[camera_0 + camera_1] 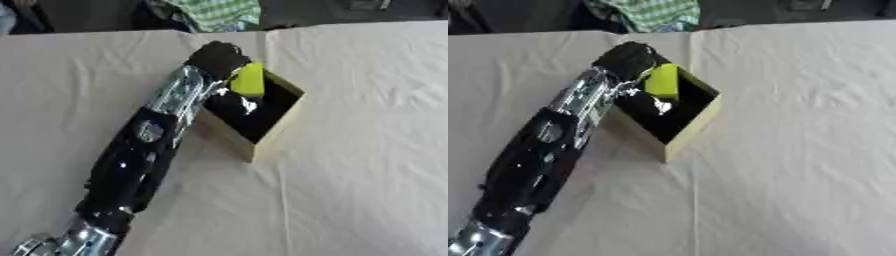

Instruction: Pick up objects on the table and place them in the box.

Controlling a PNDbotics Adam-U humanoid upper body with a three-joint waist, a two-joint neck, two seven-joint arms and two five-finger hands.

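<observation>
- Left arm [140,155] enters from the lower left corner and runs diagonally up to the box; black shell with silver joints.
- Left hand [219,57] sits at the far-left top edge of the box [278,131], over its opening.
- Yellow-green object [248,79] is right against the hand, at the mouth of the box, partly over the dark interior. Upright, roughly block-shaped (exact kind not readable).
- Finger state: cannot tell. The hand shows only as a dark rounded mass from above; the fingers are hidden behind it and the object, so whether they curl round the yellow-green object or merely touch it is not visible.
- Box: open-topped, tan outside, dark inside, standing on the table askew so that one corner points toward the camera. A small pale glint [661,105] shows inside, below the object (unclear what it is).
- Table [367,190]: covered by a beige cloth with a fold line running from behind the box toward the near edge.
- Right hand: does not appear in either view.
- Far edge: a green-and-white checked fabric [219,12] lies beyond the table, against a dark background.
</observation>
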